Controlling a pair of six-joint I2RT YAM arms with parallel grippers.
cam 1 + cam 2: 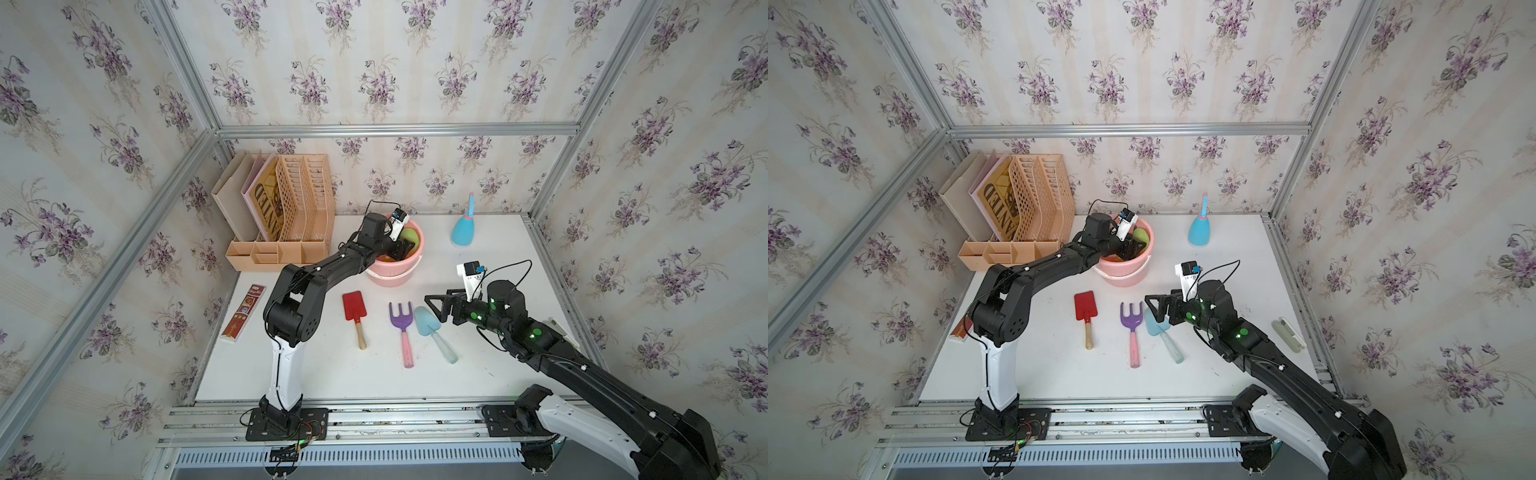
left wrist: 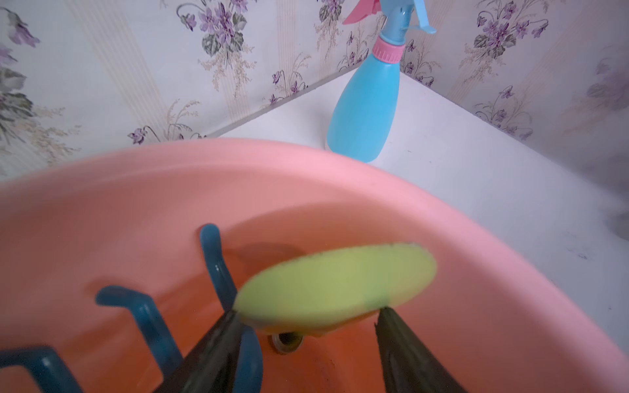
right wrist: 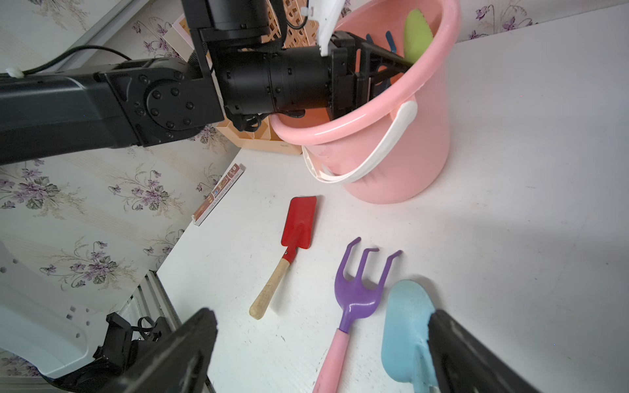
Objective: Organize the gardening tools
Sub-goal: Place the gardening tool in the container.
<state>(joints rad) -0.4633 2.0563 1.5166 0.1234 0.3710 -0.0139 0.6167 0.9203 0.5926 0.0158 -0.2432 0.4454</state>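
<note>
white tabletop (image 1: 498,374), flowered walls. lime spade (image 2: 337,285) stands blade-up inside the pink bucket (image 2: 170,177) beside the blue fork (image 2: 146,316). the left claw (image 2: 308,310) is inside the bucket, jaws spread either side of the spade's neck and apparently not gripping it. light-blue trowel (image 3: 405,326) lies well below the right claw (image 3: 321,314), handle running back toward that arm's base. purple fork (image 3: 357,289) lies beside it at an angle. right claw hangs wide open and empty on a low, outstretched arm, clearly the nearer one.
</note>
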